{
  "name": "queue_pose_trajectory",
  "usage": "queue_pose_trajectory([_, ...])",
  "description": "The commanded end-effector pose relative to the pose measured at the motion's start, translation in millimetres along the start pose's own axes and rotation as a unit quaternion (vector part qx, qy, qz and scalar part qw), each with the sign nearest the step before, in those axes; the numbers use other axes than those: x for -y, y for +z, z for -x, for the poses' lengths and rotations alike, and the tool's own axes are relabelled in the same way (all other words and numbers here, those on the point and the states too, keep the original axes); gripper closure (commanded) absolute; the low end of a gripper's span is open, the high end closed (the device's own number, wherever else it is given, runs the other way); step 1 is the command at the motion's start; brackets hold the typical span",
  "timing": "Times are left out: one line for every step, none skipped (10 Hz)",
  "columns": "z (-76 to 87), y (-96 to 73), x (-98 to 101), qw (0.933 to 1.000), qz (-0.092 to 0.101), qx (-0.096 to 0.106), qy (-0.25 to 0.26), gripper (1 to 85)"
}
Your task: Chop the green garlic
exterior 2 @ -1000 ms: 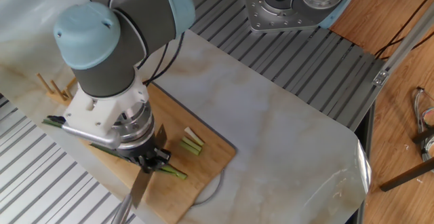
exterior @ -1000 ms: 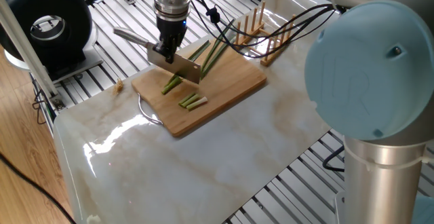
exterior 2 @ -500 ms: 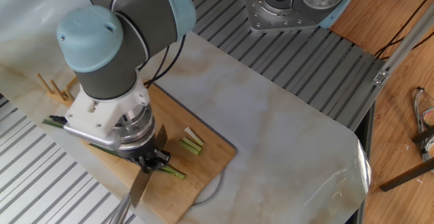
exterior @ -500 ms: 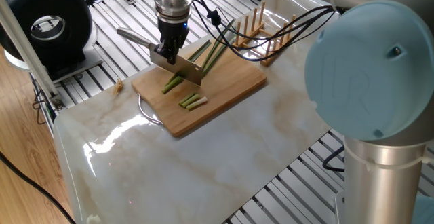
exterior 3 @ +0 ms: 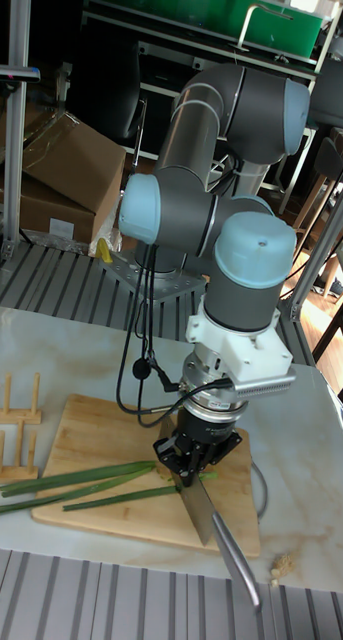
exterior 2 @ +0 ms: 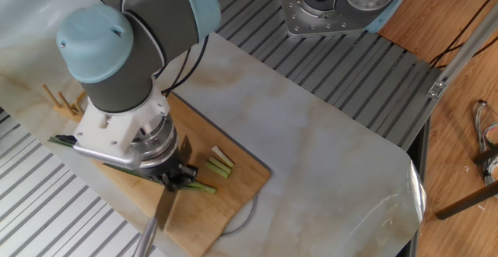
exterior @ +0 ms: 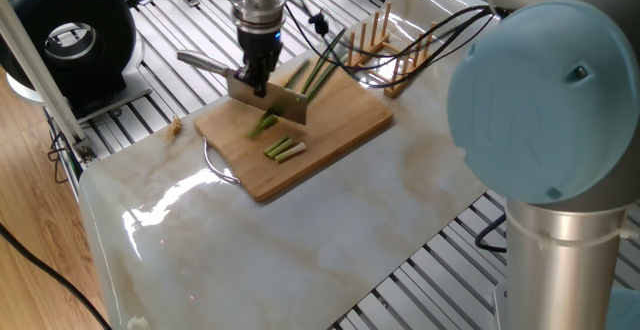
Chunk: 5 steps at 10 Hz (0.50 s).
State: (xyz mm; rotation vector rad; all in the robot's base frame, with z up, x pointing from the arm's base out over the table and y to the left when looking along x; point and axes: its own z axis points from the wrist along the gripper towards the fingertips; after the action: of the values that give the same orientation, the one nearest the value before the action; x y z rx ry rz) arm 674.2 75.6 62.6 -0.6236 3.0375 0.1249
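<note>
The end effector (exterior: 258, 73), clenched on the knife (exterior: 268, 96), has barely moved over the garlic (exterior: 308, 75) since a second ago, so I judge it is lining up a further cut in the stalks. No containers show; the board (exterior: 345, 125) on the bench (exterior: 330, 220) carries the long stalks at frame centre top and cut pieces (exterior: 284, 149) just below the blade.
</note>
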Motion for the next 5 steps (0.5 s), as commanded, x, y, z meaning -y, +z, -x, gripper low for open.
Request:
queue_pose_trajectory([1.9, 9.8, -2.2, 1.0, -0.002, 0.002, -0.007, 84.3])
queue_pose_trajectory([1.7, 12.5, -3.0, 1.0, 0.0, 0.005, -0.008, 84.3])
queue_pose_trajectory([0.4, 11.6, -1.9, 0.9999, 0.0, 0.007, -0.011, 84.3])
queue_pose_trajectory([-3.7, 6.6, 1.9, 0.9998, -0.001, 0.004, -0.019, 84.3])
queue_pose_trajectory([-10.4, -0.8, 4.6, 0.9995, 0.005, -0.001, -0.031, 84.3])
